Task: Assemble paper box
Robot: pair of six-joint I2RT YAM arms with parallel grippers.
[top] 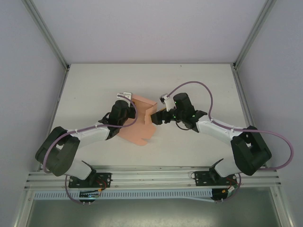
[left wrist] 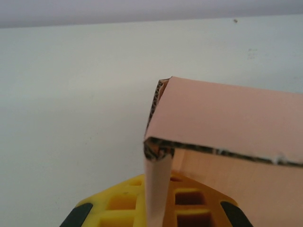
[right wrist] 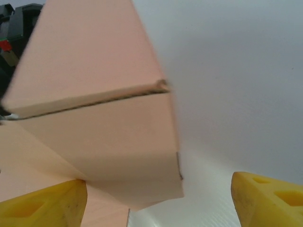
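– Whereabouts first: where does the paper box (top: pixel 140 132) lie?
– Near the middle of the bench (top: pixel 203 80). From above, its near part lies flat on the white surface, with a tab pointing toward the near edge. The far part is folded up into a raised panel.
– How much of it is covered?
– Its left edge goes under the left hand (top: pixel 128 112). The right hand (top: pixel 156 117) sits just beside the raised panel on the other side. From above, the tips of both are too small and dark to separate.
– Then the left wrist camera?
– Its 2 yellow fingers (left wrist: pixel 116 205) are cut off by the bottom edge. An upright strip of card runs edge-on between them and they sit tight on either side of it, so that hand looks clenched on a flap of the paper box. Above them a folded corner shows its corrugated core, and the panel runs out of frame on the right.
– And the right wrist camera?
– That hand is spread wide. 1 yellow fingertip (right wrist: pixel 45 203) is at the lower left and the other at the lower right, well apart, grasping nothing. The pink panel is close and blurred. It stands near the lower-left tip and runs off the top and left of the frame. Whether that tip touches the card I cannot tell.
– Anything behind the panel?
– At the upper left, a dark machine part (right wrist: pixel 23 16), mostly hidden by the card, with a red spot too blurred to identify.
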